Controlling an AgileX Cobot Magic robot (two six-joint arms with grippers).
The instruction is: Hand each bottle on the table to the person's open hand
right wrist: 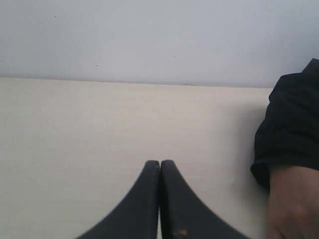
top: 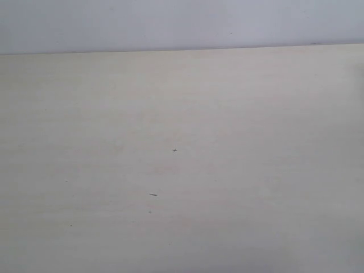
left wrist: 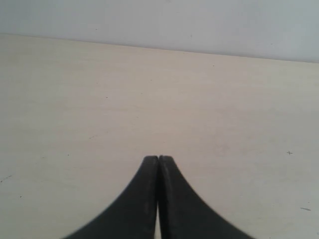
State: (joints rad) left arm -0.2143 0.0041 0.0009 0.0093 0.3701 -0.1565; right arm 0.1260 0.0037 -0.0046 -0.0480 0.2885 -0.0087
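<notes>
The left gripper (left wrist: pixel 158 158) has its two black fingers pressed flat together, with only a hairline seam between them and nothing caught in it. It hangs over the table (left wrist: pixel 75 99), a pale beige matte top. Farther out on that surface lie a tiny cross-shaped speck (left wrist: pixel 289 153) and a short dark dash (left wrist: pixel 305 209).

The right gripper (right wrist: pixel 160 162) is the same: its curved fingers meet tip to tip and hold nothing. One finger carries a small orange spot (right wrist: pixel 183 232) low on its inner edge. Near this gripper a person's arm reaches in over the table (right wrist: pixel 75 124), with a black sleeve (right wrist: pixel 291 124) and a bare forearm (right wrist: pixel 294 204) coming out of its cuff. The hand itself is cut off by the frame, so whether it is open cannot be told. The sleeve throws a soft shadow on the tabletop beside it.

In the exterior view the table (top: pixel 227 114) fills nearly the whole frame, from the near edge to a straight far edge. Behind that edge rises a plain grey-white wall (top: pixel 170 23). The cross speck (top: pixel 174 150) sits near the middle of the tabletop, and the dash (top: pixel 153 195) lies nearer and slightly left. Neither arm shows in this view.
</notes>
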